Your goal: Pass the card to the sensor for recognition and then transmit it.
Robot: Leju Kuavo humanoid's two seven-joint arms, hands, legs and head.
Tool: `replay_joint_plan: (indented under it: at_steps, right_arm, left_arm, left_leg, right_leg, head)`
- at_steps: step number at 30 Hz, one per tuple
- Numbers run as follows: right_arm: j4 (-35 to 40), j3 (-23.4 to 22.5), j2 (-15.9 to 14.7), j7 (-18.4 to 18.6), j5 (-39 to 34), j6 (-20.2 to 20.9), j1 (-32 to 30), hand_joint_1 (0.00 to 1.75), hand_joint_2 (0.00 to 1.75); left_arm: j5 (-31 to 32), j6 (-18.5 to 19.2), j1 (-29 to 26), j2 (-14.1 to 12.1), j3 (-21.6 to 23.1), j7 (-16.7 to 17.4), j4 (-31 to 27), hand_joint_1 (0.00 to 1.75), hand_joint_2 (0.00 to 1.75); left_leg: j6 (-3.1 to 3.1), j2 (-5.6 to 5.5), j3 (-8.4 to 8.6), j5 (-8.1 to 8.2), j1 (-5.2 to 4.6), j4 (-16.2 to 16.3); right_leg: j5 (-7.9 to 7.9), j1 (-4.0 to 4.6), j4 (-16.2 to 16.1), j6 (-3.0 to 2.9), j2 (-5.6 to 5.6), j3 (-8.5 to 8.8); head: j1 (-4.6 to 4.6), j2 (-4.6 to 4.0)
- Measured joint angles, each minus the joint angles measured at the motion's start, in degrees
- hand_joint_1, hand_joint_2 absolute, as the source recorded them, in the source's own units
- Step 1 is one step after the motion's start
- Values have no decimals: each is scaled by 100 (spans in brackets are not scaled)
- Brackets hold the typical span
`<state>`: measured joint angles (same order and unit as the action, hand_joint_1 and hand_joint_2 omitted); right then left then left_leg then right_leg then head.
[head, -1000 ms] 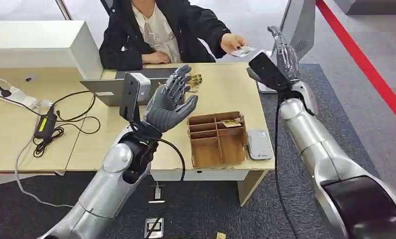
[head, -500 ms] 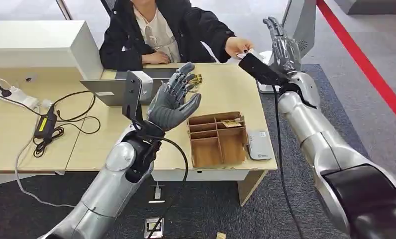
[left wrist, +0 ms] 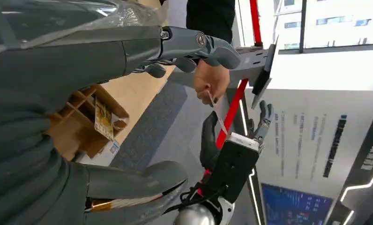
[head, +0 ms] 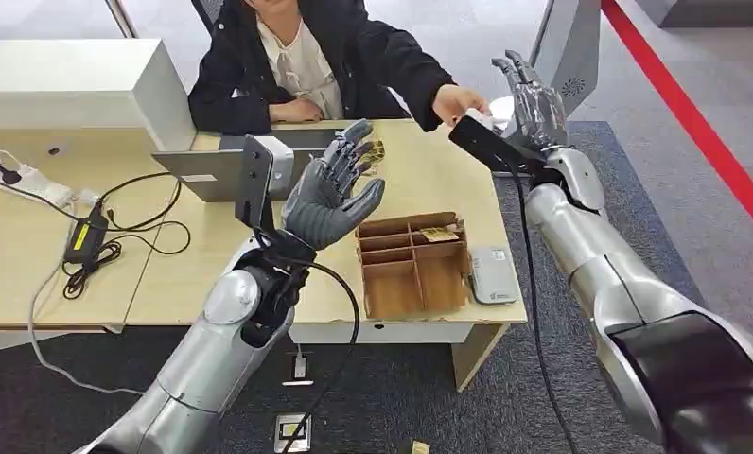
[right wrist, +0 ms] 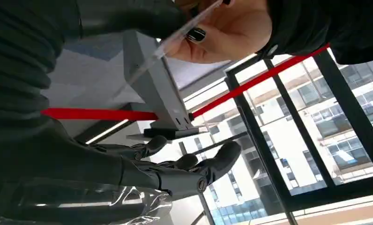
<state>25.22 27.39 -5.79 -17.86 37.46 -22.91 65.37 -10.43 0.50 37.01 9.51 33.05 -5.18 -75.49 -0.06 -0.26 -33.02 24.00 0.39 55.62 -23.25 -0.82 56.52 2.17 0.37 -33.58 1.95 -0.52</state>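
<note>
White and thin, the card (left wrist: pixel 217 114) is pinched in the person's hand (head: pixel 457 98) just past the far right corner of the counter (head: pixel 429 170), its free edge reaching toward the right robot hand (head: pixel 534 95). In the right wrist view the card (right wrist: pixel 175 40) shows edge-on between the person's dark-nailed fingers (right wrist: pixel 222 30), with the thick grey thumb of the right robot hand close beside it; whether thumb and card touch cannot be told. The right robot hand is raised with its fingers apart and holds nothing. The left robot hand (head: pixel 333 194) is lifted above the middle of the counter, palm up, fingers spread and empty. On the counter near its front right corner stands a brown divided wooden box (head: pixel 412 263) with a small printed card in a far compartment, and just beside the box, at the right edge, lies a pale flat sensor (head: pixel 493 274). A laptop (head: pixel 212 170) sits toward the far edge, and black cables (head: pixel 98 241) lie at the left.
</note>
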Motion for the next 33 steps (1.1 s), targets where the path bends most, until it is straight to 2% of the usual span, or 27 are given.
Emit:
replay_joint_plan:
  at_steps: [20, 26, 33]
  right_arm:
    - [-205, 4, 13, -81, -122, -39, 22, 175, 175]
    - [-214, -6, -7, -199, -404, -42, -5, 175, 175]
    - [-33, -77, -229, -238, -872, 50, -471, 175, 175]
  left_arm:
    - [-46, 50, 25, 0, 0, 48, 15, 0, 175]
    - [-59, 35, 23, -7, 0, 76, 13, 0, 175]
    - [20, -186, -84, -94, -9, 151, -87, 0, 175]
  left_leg:
    - [0, 0, -1, 0, 0, 0]
    - [0, 0, 0, 0, 0, 0]
    - [0, -2, -1, 0, 0, 0]
  right_leg:
    - [0, 0, 0, 0, 0, 0]
    - [0, 0, 0, 0, 0, 0]
    - [0, 0, -2, 0, -3, 3]
  head:
    - [0, 0]
    - [0, 0]
    - [2, 0]
